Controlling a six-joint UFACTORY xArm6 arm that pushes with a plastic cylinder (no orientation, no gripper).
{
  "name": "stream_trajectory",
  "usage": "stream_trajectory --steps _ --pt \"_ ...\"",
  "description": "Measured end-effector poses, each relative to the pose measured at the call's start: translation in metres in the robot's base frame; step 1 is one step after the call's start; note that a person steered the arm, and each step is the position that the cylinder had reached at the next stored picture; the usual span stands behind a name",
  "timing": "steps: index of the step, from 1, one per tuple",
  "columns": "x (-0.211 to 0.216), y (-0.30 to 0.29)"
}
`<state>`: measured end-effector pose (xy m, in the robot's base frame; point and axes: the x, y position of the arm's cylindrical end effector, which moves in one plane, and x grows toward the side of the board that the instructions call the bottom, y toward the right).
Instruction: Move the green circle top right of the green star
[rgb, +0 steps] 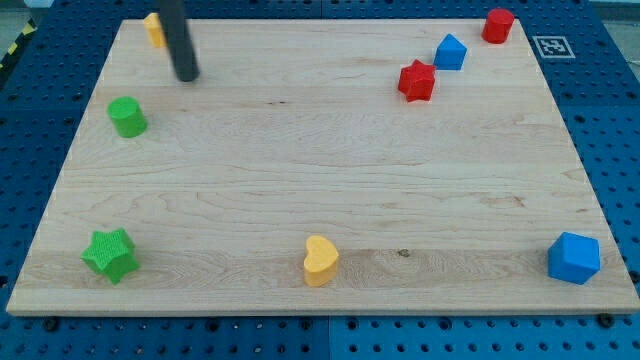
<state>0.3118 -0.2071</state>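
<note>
The green circle (127, 117) stands near the board's left edge, in the upper half. The green star (110, 254) lies at the bottom left corner, well below the circle. My tip (187, 76) rests on the board up and to the right of the green circle, a short gap away and not touching it. The dark rod rises from the tip out of the view's top.
A yellow block (153, 29) sits at the top left, partly behind the rod. A red star (417, 81), a blue block (450, 52) and a red block (498, 25) are at the top right. A yellow heart (320, 261) is at bottom centre, a blue block (574, 258) at bottom right.
</note>
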Motion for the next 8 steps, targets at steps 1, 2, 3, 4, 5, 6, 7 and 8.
stream_trajectory --steps 1,2,3,4,5,6,7,8 --pt "0.015 -0.033" --pt "0.039 -0.033" --pt "0.058 -0.019" --pt "0.085 -0.015" --pt "0.087 -0.040" --pt "0.087 -0.070" --pt "0.101 -0.070" --pt "0.134 -0.044"
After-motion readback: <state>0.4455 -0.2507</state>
